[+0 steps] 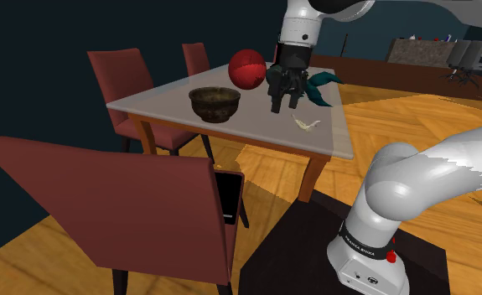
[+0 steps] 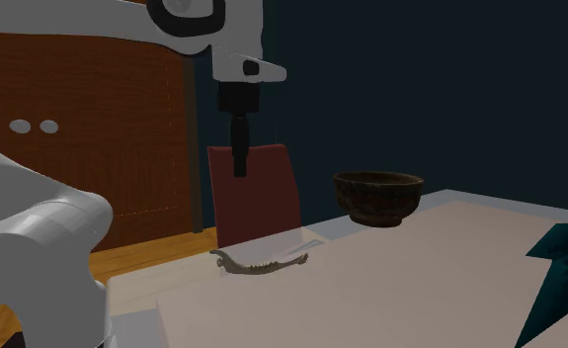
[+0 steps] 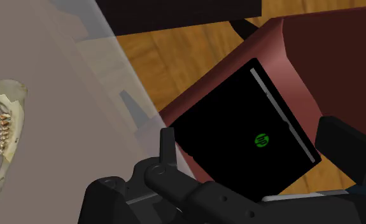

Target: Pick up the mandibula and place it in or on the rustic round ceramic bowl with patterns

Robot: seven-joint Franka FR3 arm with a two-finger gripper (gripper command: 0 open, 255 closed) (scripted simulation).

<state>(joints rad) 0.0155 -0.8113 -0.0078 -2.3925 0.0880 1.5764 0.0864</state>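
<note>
The mandibula point(image 1: 308, 124) point(image 2: 260, 263) point(image 3: 3, 121) is a pale jawbone with teeth, lying flat on the grey table point(image 1: 256, 121) near one edge. A dark brown patterned bowl point(image 1: 215, 104) point(image 2: 377, 196) stands upright farther along the table, with nothing in it that I can see. My black gripper point(image 1: 284, 107) point(image 2: 240, 170) point(image 3: 254, 149) hangs above the table and points down, open and holding nothing. It is well above the jawbone and off to one side of it. In the shoulder view it sits between the bowl and the bone.
A red ball point(image 1: 248, 69) and a teal object point(image 1: 323, 84) point(image 2: 558, 272) rest at the table's far side. Dark red chairs point(image 1: 121, 214) surround the table. A black laptop point(image 3: 258, 137) point(image 1: 229, 197) with a green logo lies on the near chair below the table edge.
</note>
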